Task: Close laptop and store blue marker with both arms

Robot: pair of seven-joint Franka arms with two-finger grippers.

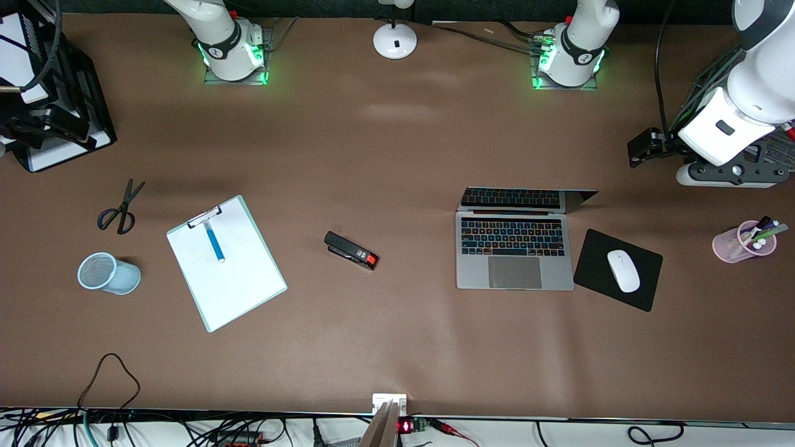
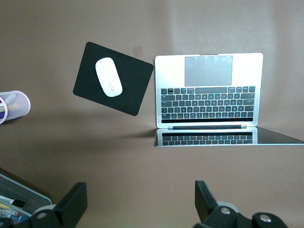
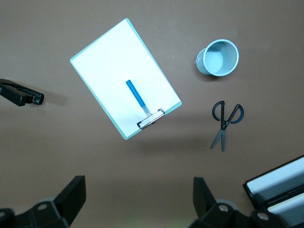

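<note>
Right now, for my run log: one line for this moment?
laptop: open | blue marker: on clipboard | left gripper: open, waiting | right gripper: open, waiting

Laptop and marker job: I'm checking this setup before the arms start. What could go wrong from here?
1. The slim silver-grey laptop stands open beside the black mouse pad; pushing the lid down could slide it onto the pad.
2. The slim bright-blue marker lies on the white clipboard with one end at the metal clip, so it may snag or roll.
3. The pale-blue mesh cup lies tipped over, so it is not ready to receive the marker.
</note>
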